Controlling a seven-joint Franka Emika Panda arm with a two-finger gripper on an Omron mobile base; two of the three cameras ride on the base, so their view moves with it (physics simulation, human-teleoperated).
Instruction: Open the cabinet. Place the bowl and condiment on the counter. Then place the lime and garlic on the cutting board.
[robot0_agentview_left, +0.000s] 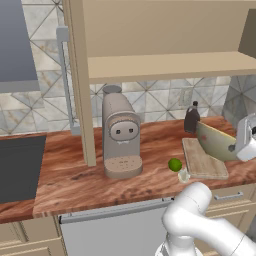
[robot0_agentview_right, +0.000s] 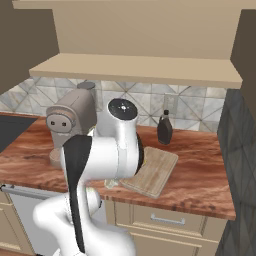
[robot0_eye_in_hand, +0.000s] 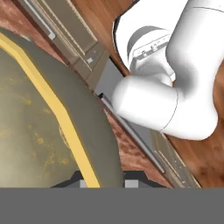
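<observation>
Above the cutting board (robot0_agentview_left: 204, 160), tilted bowl (robot0_agentview_left: 216, 141) clenched at its rim by the fingers (robot0_eye_in_hand: 83, 180).

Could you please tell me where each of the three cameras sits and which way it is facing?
Left base view: behind the arm's left, looking down at the counter, coffee machine and tilted bowl; arm lower right.
Right base view: behind the arm's right, same counter; arm fills lower left.
Hand view: along the gripper, shut on the bowl's rim.
Both base views share the condiment and cutting board.
</observation>
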